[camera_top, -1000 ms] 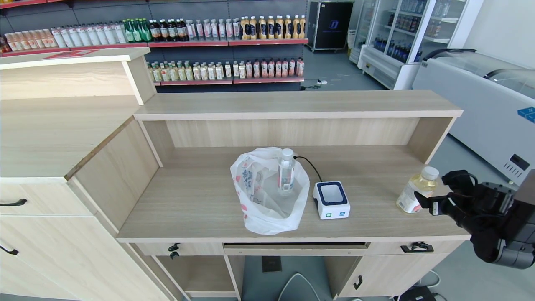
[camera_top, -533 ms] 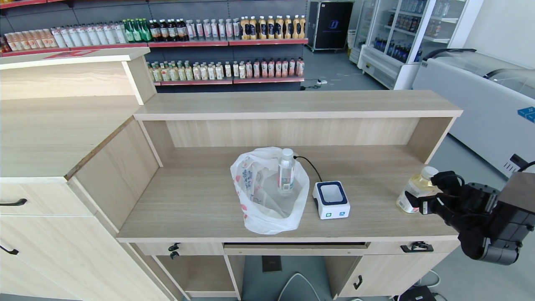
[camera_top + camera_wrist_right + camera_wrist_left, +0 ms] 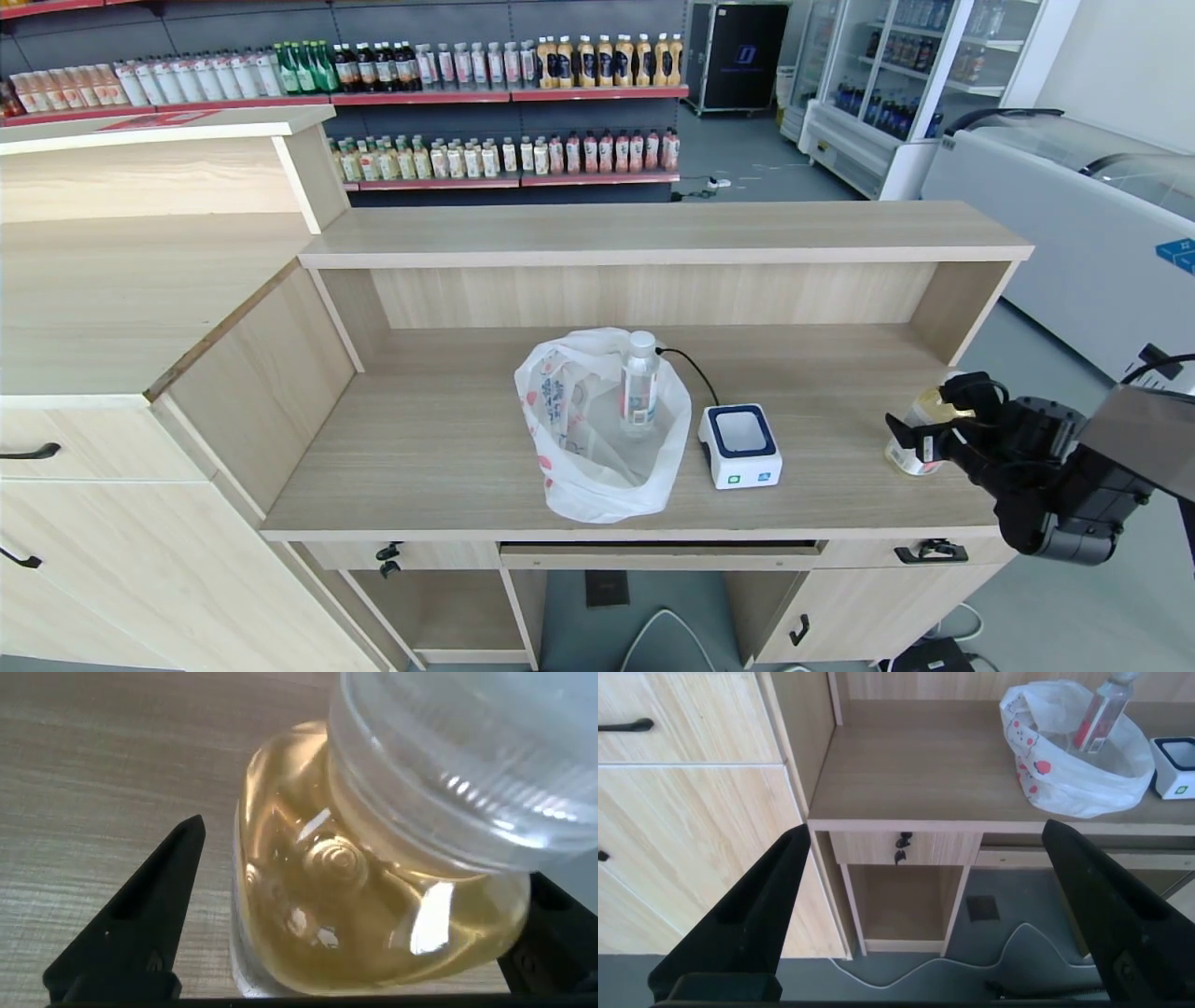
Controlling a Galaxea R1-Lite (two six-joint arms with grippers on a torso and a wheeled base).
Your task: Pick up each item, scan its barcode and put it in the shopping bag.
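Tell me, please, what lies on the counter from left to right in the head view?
shopping bag -> barcode scanner -> bottle of yellow drink

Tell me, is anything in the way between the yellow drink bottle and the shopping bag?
Yes: the barcode scanner sits on the counter between the yellow drink bottle and the shopping bag. Nothing stands between the right hand and the bottle; its open fingers are on either side of it.
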